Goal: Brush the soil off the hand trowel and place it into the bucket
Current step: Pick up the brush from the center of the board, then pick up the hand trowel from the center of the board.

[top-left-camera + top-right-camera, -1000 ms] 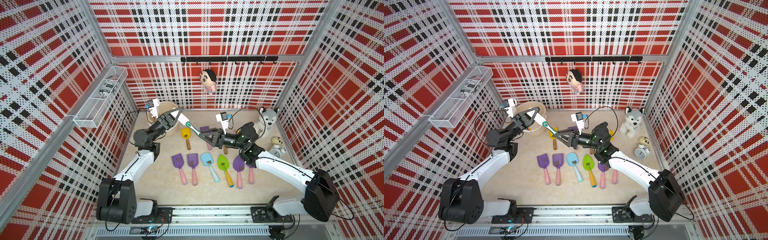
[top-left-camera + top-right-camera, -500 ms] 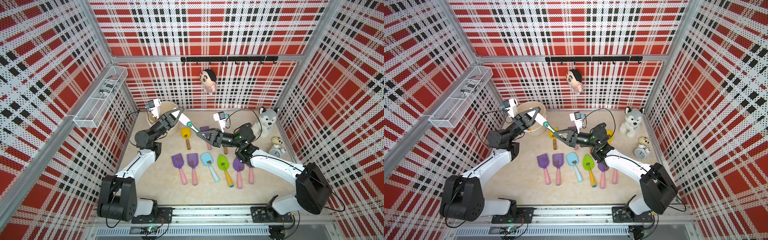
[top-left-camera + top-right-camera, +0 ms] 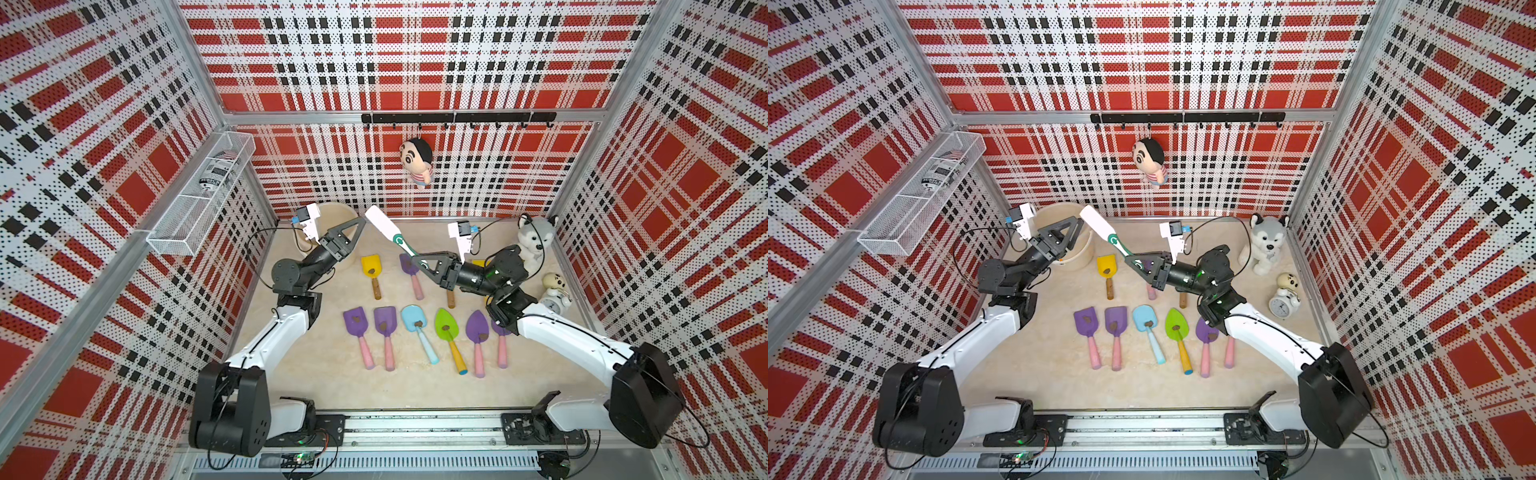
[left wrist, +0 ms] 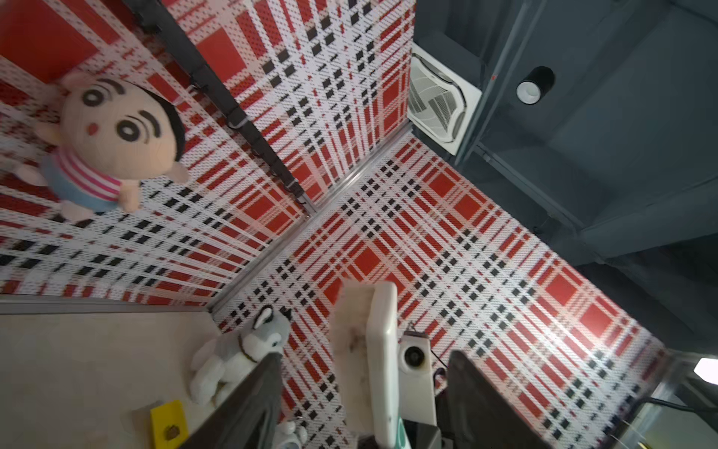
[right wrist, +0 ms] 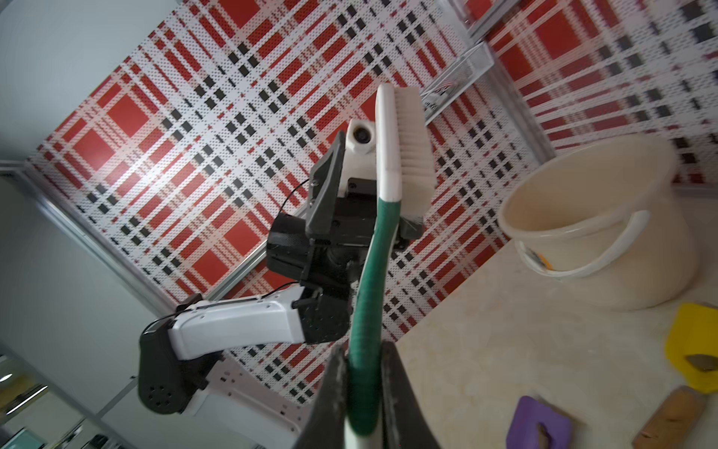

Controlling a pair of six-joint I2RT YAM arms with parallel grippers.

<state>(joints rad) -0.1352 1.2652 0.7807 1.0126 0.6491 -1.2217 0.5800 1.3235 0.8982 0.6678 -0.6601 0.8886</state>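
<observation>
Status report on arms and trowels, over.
Right gripper shut on brush handle. Left gripper open, just clear of brush head. Trowels on table, soil aboard. Right arm hides some.

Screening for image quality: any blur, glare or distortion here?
Both top views: sharp, evenly lit, walls bowed. Left wrist: brush and doll soft, bright glare patch at one edge. Right wrist: brush sharp, walls smeared toward the edge.

A plush husky [image 3: 536,241] sits at centre right on the bench, just beside a small alarm clock [image 3: 552,297]. A doll [image 3: 417,164] hangs from the hook rail [image 3: 457,118]. A wire basket [image 3: 199,199] is at left.
</observation>
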